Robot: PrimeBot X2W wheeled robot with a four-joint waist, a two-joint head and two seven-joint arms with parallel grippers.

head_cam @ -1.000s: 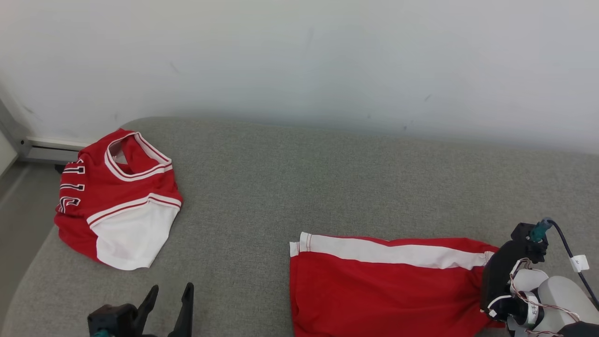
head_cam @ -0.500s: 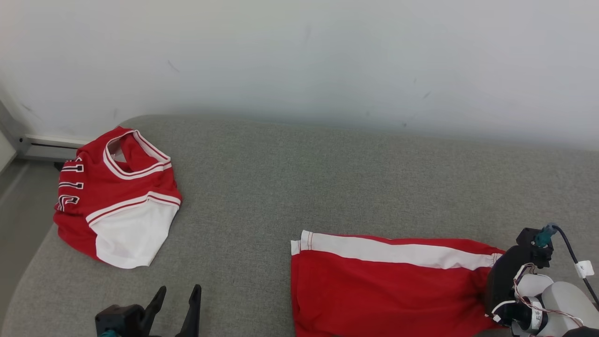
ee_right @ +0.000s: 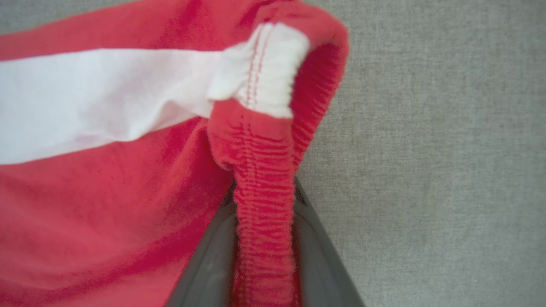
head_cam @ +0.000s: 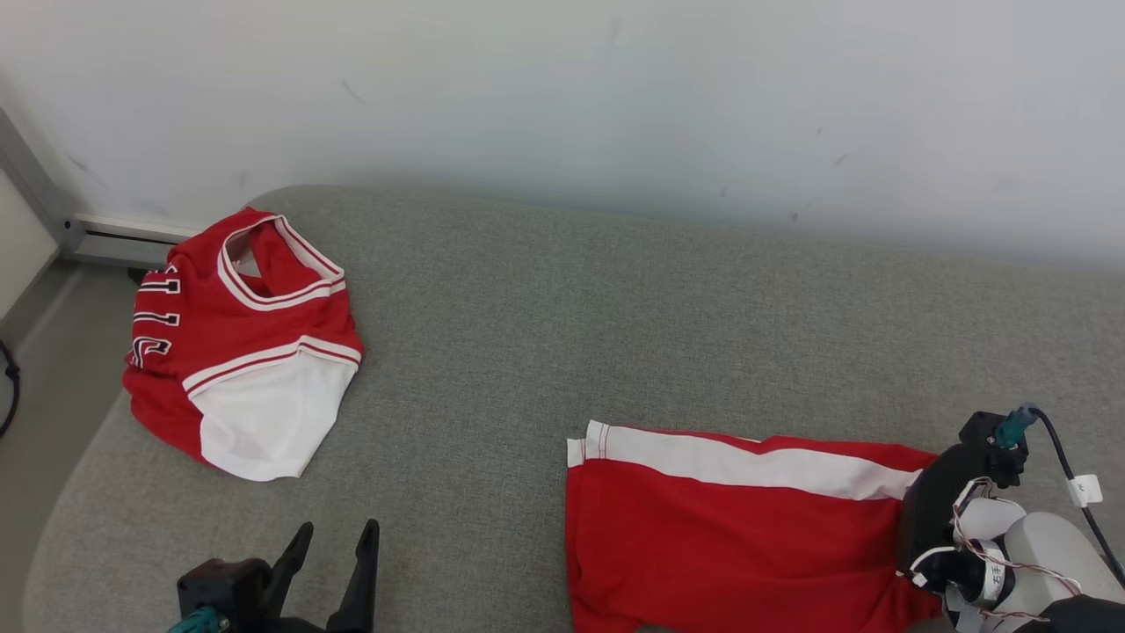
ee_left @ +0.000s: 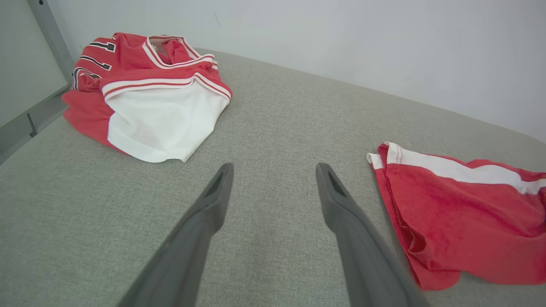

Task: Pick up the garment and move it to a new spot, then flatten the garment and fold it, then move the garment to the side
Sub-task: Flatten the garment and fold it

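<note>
1. Spread low and right on the cushion [head_cam: 527,352]: shorts [head_cam: 729,536], well apart from the jersey [head_cam: 246,352].
2. Pinching the bunched waistband [ee_right: 264,238] with the right gripper [ee_right: 264,187]; left gripper [ee_left: 275,170] wide open, empty.
3. Could slip off that thin elastic when lifted, dropping the shorts crumpled.

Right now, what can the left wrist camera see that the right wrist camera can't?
Left wrist view: the folded red and white jersey, the white wall, and the left gripper open above the cushion. Right wrist view: a close look at the stretchy waistband sitting between the fingers of the right gripper. Both: the red shorts with the white stripe, lying on the grey cushion.
</note>
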